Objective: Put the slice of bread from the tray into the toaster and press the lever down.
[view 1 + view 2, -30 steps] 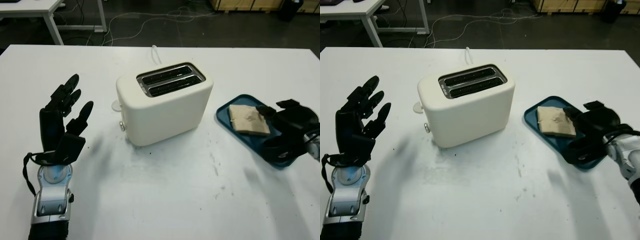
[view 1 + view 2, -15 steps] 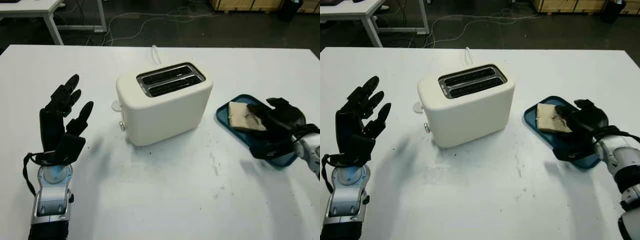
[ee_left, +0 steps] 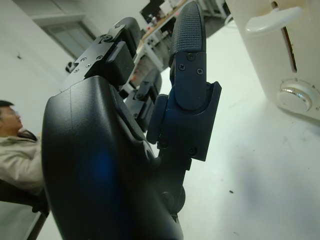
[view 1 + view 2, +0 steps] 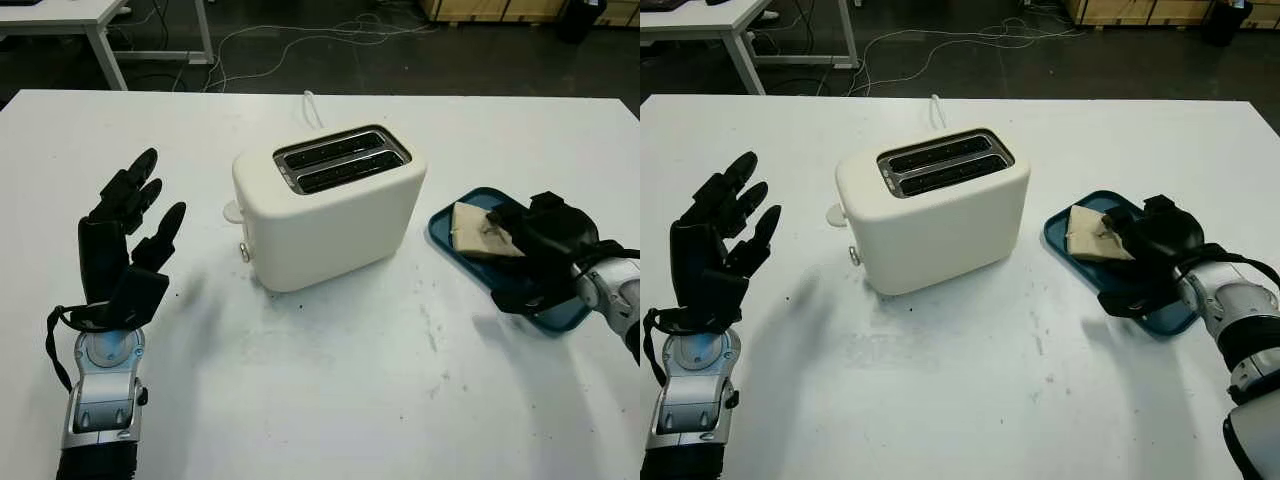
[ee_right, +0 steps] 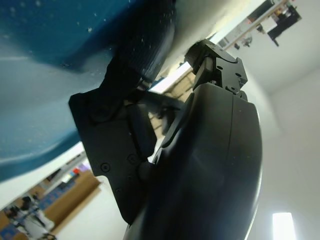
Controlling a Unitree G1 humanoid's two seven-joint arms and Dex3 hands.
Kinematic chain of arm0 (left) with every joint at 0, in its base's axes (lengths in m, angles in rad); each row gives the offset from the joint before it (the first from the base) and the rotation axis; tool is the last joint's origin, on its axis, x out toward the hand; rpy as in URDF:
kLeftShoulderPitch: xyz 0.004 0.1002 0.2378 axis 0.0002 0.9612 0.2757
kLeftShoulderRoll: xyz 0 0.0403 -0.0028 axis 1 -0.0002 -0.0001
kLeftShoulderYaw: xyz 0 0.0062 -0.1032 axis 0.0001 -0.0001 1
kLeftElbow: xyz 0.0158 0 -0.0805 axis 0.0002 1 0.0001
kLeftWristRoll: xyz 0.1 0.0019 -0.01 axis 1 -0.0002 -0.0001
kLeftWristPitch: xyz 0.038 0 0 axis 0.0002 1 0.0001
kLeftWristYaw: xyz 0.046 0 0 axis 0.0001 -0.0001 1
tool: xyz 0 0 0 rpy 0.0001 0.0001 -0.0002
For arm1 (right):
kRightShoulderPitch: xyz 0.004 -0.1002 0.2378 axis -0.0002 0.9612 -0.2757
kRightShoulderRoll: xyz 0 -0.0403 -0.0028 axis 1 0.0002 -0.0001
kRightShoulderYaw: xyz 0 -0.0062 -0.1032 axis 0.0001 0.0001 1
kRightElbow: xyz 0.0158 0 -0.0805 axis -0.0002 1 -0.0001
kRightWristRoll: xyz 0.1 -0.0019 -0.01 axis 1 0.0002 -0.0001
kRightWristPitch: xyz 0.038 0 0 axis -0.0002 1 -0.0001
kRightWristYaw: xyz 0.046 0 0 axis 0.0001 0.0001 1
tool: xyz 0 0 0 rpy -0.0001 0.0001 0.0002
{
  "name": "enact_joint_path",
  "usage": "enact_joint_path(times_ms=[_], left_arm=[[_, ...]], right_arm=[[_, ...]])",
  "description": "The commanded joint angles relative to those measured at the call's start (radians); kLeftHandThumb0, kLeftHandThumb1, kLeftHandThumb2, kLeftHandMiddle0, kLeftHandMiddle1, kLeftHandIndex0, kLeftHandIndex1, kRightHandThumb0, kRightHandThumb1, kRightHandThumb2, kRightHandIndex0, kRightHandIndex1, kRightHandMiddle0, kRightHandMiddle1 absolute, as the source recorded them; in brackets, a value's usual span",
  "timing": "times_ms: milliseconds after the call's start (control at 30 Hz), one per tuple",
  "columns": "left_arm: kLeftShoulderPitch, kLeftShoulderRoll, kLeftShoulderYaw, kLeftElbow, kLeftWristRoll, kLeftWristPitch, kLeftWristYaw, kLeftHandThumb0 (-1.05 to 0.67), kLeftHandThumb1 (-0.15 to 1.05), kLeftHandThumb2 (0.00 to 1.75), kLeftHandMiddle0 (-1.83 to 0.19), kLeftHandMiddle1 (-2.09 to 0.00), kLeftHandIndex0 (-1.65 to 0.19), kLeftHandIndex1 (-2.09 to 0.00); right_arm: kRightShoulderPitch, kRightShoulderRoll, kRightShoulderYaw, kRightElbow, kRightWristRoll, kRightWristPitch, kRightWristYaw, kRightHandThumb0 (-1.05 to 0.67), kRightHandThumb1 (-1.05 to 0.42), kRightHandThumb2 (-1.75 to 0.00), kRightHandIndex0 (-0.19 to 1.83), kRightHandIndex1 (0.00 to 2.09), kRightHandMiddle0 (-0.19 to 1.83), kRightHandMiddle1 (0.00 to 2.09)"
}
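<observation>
Right hand (image 4: 540, 235) now further over tray (image 4: 560, 315), seemingly clasping bread (image 4: 470, 228), left hand (image 4: 125, 245) unclenched

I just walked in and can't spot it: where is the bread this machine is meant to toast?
Start at the cream toaster in the middle of the white table. Beside it, toward the robot's right, lies a dark blue tray, where the black right hand reaches in. The slice of bread is the pale tan square on that tray, the only light thing there.
</observation>
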Motion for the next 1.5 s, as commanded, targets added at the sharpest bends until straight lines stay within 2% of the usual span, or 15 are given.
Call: enact_joint_path(times_ms=[0,67,167,267,300,533,667,933,1000,1067,1200,1267,1300,1367,1467], left_arm=[[0.007,0.003,0.003,-0.014,-0.006,-0.003,-0.002,-0.68,0.92,0.26,-0.59,0.0,-0.49,0.0],[0.008,0.005,0.003,-0.016,-0.002,-0.002,-0.002,-0.68,0.92,0.27,-0.59,0.0,-0.49,0.0],[0.007,0.006,0.004,-0.011,0.003,-0.005,0.002,-0.7,0.92,0.27,-0.59,0.0,-0.49,0.0],[0.007,0.004,0.004,-0.015,0.001,0.001,0.002,-0.7,0.92,0.27,-0.59,0.0,-0.49,0.0],[0.007,0.002,0.003,-0.021,0.002,0.007,0.002,-0.7,0.92,0.27,-0.59,0.0,-0.49,0.0],[0.004,0.001,0.004,-0.014,-0.011,0.002,-0.003,-0.7,0.92,0.26,-0.59,0.0,-0.49,0.0],[0.004,0.002,0.0,-0.022,0.004,0.012,0.0,-0.69,0.92,0.26,-0.59,0.0,-0.49,0.0],[0.002,0.009,-0.001,-0.006,0.009,-0.006,0.001,-0.7,0.92,0.27,-0.6,-0.01,-0.5,0.0],[0.002,0.007,-0.001,-0.006,0.006,-0.005,0.0,-0.69,0.92,0.27,-0.6,-0.01,-0.5,0.0],[0.001,0.006,-0.001,-0.005,0.004,-0.007,0.0,-0.68,0.92,0.26,-0.6,-0.01,-0.5,0.0],[0.005,0.008,-0.001,-0.014,0.013,0.006,0.003,-0.69,0.92,0.27,-0.6,-0.01,-0.5,0.0],[0.005,0.006,0.0,-0.013,0.01,0.004,0.004,-0.69,0.92,0.26,-0.6,-0.01,-0.5,0.0],[0.005,0.006,0.001,-0.011,0.008,0.0,0.003,-0.69,0.92,0.26,-0.6,-0.01,-0.5,0.0],[0.004,0.005,0.001,-0.007,0.002,-0.005,0.002,-0.69,0.92,0.26,-0.6,-0.01,-0.5,0.0],[0.005,0.001,0.001,-0.013,-0.011,0.003,-0.005,-0.68,0.92,0.25,-0.59,0.0,-0.49,0.0]], right_arm=[[0.018,-0.013,0.022,-0.011,-0.022,-0.007,-0.003,-0.64,-0.77,-1.52,0.91,1.74,0.1,1.74],[0.023,-0.019,0.034,-0.015,-0.039,-0.007,-0.041,-0.63,-0.89,-1.48,1.26,1.75,0.06,1.75],[0.026,-0.018,0.031,-0.018,-0.027,-0.01,-0.046,-0.69,-0.92,-1.42,1.52,1.75,0.05,1.75],[0.029,-0.021,0.02,-0.018,-0.008,-0.038,-0.064,-0.81,-0.92,-1.31,1.56,1.75,0.98,1.75],[0.03,-0.025,0.017,-0.018,-0.005,-0.052,-0.074,-0.84,-0.92,-1.27,1.57,1.75,1.13,1.75],[0.031,-0.038,0.017,-0.018,-0.012,-0.092,-0.167,-0.76,-0.92,-1.24,1.57,1.75,1.53,1.75],[0.026,-0.039,0.012,0.001,-0.014,-0.107,-0.257,-0.68,-0.92,-1.23,1.57,1.75,1.57,1.75],[0.03,-0.078,-0.041,-0.125,-0.023,-0.007,-0.302,-0.57,-0.92,-1.14,1.57,1.75,1.49,1.75],[0.05,-0.089,-0.071,-0.161,-0.019,0.003,-0.378,-0.54,-0.92,-1.04,1.57,1.75,0.44,1.75],[0.071,-0.095,-0.104,-0.205,0.004,0.011,-0.369,-0.56,-0.92,-0.98,1.57,1.75,0.09,1.75],[0.126,-0.087,-0.187,-0.284,0.071,0.01,-0.33,-0.6,-0.92,-0.82,1.55,1.75,0.1,1.75],[0.147,-0.089,-0.201,-0.322,0.063,0.035,-0.292,-0.6,-0.92,-0.82,1.0,1.75,0.06,1.75],[0.155,-0.087,-0.208,-0.331,0.061,0.038,-0.288,-0.59,-0.92,-0.83,0.96,1.75,0.06,1.75],[0.166,-0.081,-0.225,-0.336,0.064,0.034,-0.308,-0.56,-0.92,-0.85,1.3,1.75,0.12,1.75],[0.176,-0.073,-0.268,-0.349,0.114,0.016,-0.274,-0.56,-0.92,-0.88,1.48,1.75,0.19,1.75]])
